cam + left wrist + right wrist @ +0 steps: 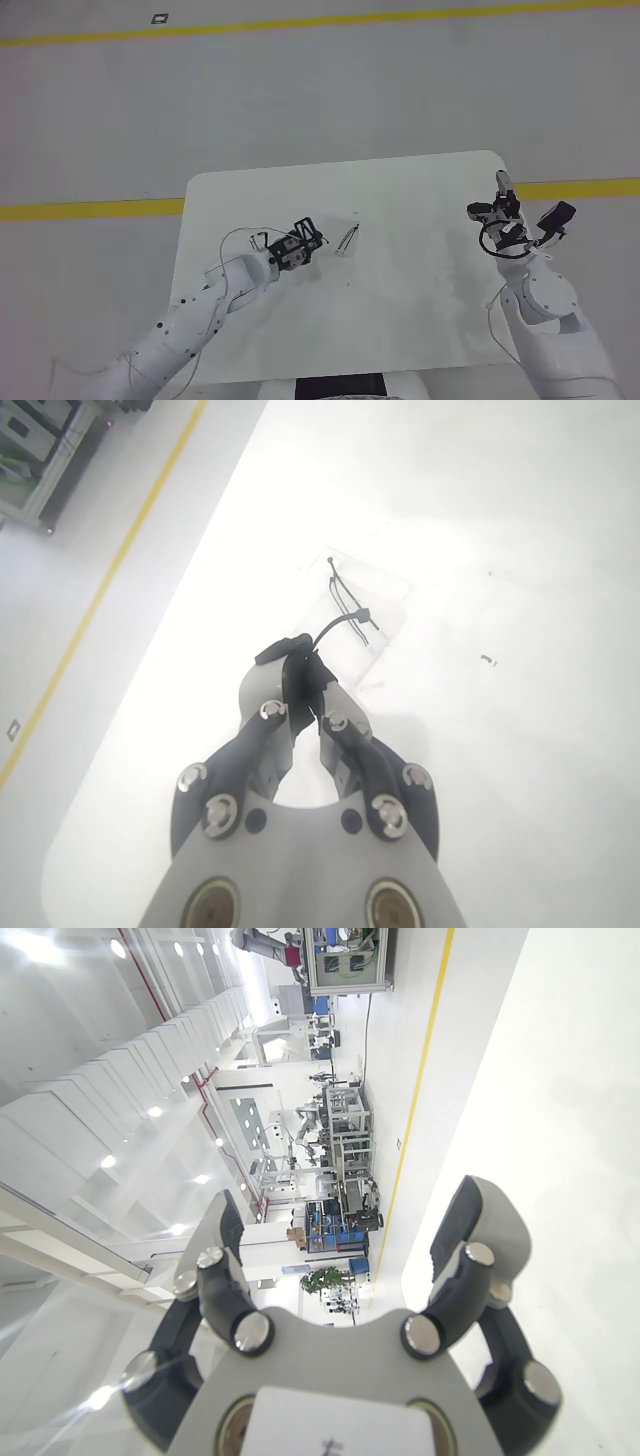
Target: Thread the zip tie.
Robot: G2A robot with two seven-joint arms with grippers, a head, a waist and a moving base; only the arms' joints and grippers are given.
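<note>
My left gripper (302,665) (308,236) is shut on a black zip tie (336,626). The tie sticks out past the fingertips and curves up to its square head, which hangs well above the table. Beyond it, several more black zip ties (345,597) (348,238) lie on a clear plastic sheet (390,600). My right gripper (345,1223) (503,192) stands open with nothing between its fingers, raised at the table's right edge and pointing away from the ties.
The white table (400,300) has rounded corners and a few small dark specks (487,659) to the right of the sheet. Yellow floor lines (90,209) run behind the table. Bare tabletop lies between the two arms.
</note>
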